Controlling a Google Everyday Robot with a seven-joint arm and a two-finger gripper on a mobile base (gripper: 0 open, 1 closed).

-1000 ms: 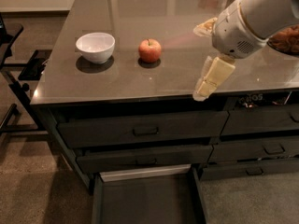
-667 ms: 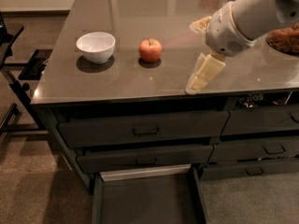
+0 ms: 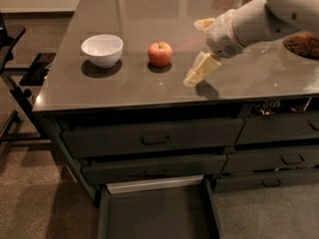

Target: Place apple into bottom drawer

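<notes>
Jaws of the gripper [image 3: 193, 77] can be told as open from this angle: they show as two pale fingers spread wide apart. They have no hold of the apple [image 3: 160, 54], which sits upright on the counter [image 3: 139, 86], stem up, left of the middle and closer to the front edge than to the back. The gripper is to the apple's right, near but apart from it, its tip low over the surface with a shadow just beside it. The white arm [image 3: 251, 24] reaches in from the right edge.

Left of the apple, toward the front left corner, stands a white bowl [image 3: 102, 50], also apart from it. A dark round dish [image 3: 304, 45] lies at the right edge.

Below the front edge, the left stack has two closed handled drawers [image 3: 155, 139]. Under them the bottom drawer [image 3: 159, 215] is pulled out, its dark flat inside showing, with a pale strip [image 3: 154, 184] across its back. Narrower closed drawers [image 3: 279, 128] fill the right stack.
</notes>
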